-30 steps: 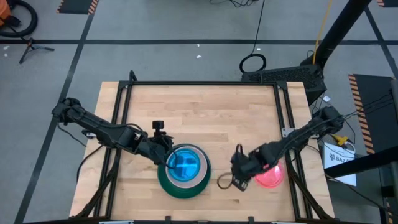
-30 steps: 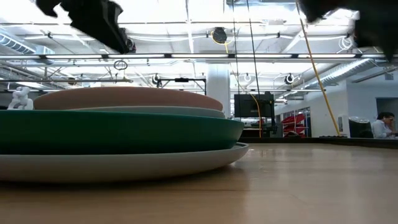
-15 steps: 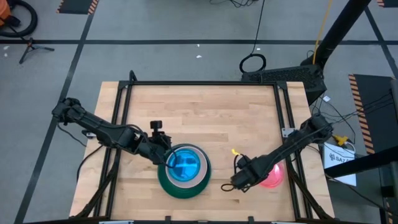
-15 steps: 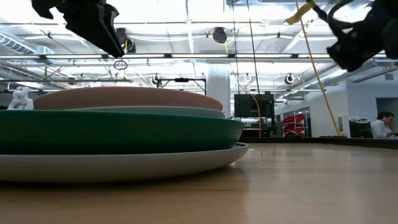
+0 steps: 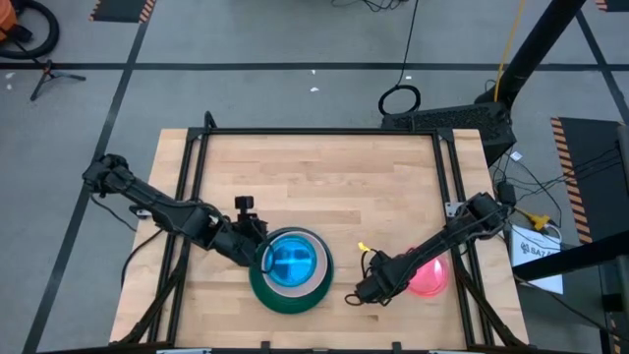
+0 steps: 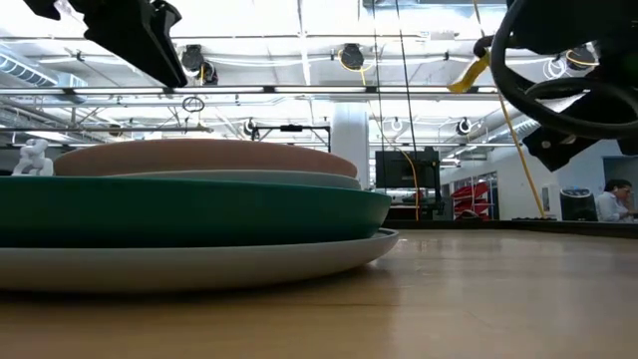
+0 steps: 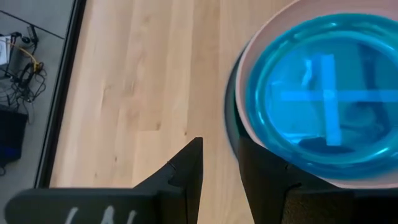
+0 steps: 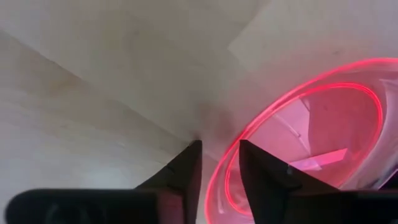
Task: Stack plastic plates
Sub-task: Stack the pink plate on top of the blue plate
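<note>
A stack of plastic plates (image 5: 290,270) stands near the table's front edge. A grey plate (image 6: 199,264) lies at the bottom, a dark green one (image 6: 189,211) on it, then a pale one (image 6: 299,179) and a salmon-pink one (image 6: 199,158). A translucent cyan plate (image 7: 323,93) lies on top. My left gripper (image 7: 221,171) hovers open over the stack's left rim, clear of it (image 6: 150,45). A pink-red plate (image 5: 429,278) lies alone on the table at the right. My right gripper (image 8: 219,165) points down, open, one finger on either side of that plate's left rim (image 8: 217,180).
Black frame rails run along the table's left (image 5: 187,197) and right (image 5: 452,197) sides. The right arm lies over part of the pink-red plate. Bare wood (image 5: 324,187) spreads across the table's far half. A person (image 6: 610,199) sits far off in the room.
My right gripper has come down toward the table beside the pink-red plate, shifting slightly toward the near edge, and has tipped to point more steeply down. The stack and the pink-red plate have stayed in place.
</note>
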Available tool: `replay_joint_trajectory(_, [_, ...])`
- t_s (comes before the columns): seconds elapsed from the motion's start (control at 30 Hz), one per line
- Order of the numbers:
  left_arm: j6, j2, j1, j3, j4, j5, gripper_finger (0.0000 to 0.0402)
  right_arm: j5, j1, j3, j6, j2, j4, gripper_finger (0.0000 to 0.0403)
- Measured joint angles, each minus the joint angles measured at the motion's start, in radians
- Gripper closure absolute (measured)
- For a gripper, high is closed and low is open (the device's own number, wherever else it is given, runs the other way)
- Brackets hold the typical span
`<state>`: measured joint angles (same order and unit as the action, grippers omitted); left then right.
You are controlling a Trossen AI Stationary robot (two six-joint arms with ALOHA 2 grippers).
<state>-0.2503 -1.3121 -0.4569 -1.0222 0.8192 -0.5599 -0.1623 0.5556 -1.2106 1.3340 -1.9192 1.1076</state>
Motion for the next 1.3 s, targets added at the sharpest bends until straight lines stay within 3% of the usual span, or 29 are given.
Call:
replay_joint_trajectory(0.3, [-0.009,0.0,-0.009,0.0,-0.001,0.0,0.0293,0.011,-0.025,0.001,-0.056,-0.001,-0.005,0.0389])
replay_joint_trajectory(0.43, [-0.021,0.0,-0.009,0.0,-0.002,0.0,0.0293,0.044,-0.026,-0.021,-0.083,-0.005,0.031,0.0397])
replay_joint_trajectory(0.77, [-0.027,0.0,-0.009,0.0,-0.004,0.0,0.0293,0.334,-0.029,-0.234,-0.222,-0.006,0.217,0.04])
replay_joint_trajectory(1.07, [-0.042,0.0,-0.008,0.0,-0.004,0.0,0.0293,0.496,-0.039,-0.42,-0.489,-0.006,0.144,0.0402])
replay_joint_trajectory(1.3, [-0.053,0.0,-0.009,0.0,-0.004,0.0,0.0293,0.501,-0.039,-0.473,-0.842,-0.004,-0.06,0.0402])
